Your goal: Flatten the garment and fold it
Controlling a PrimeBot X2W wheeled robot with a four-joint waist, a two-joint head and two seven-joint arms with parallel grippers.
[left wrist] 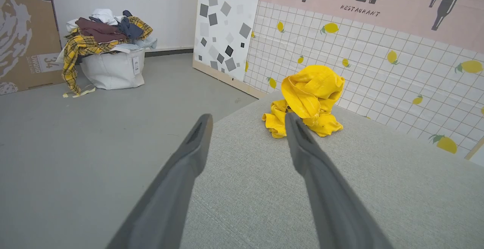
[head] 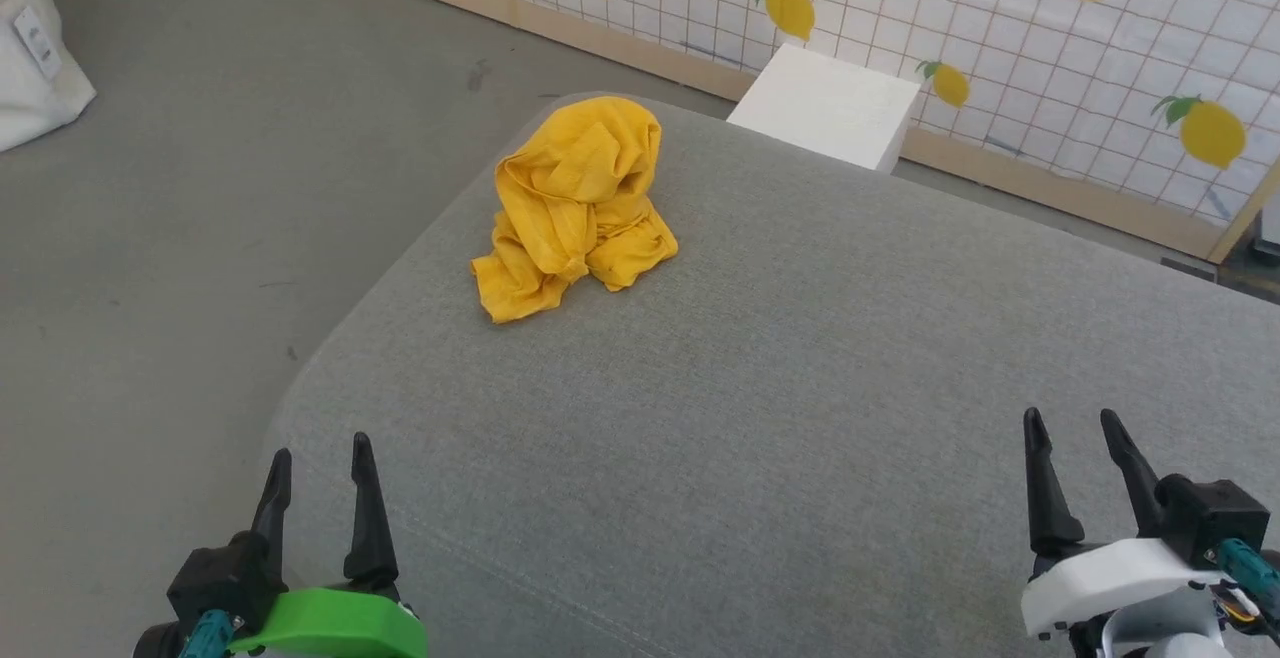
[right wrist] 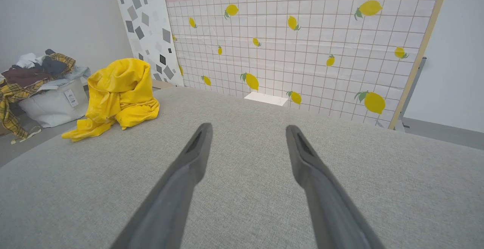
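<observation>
The garment is a mustard-yellow heap, crumpled and standing up in a lump near the far left corner of the grey fabric surface. It also appears in the left wrist view as the garment and in the right wrist view as the garment. My left gripper hangs open at the near left edge of the surface, well short of the heap. At the near right, my right gripper is open too, with nothing between its fingers.
A white block stands just beyond the surface's far edge, against a lemon-patterned tiled wall panel. A white bag heaped with clothes sits on the grey floor to the left. A cardboard box stands beside it.
</observation>
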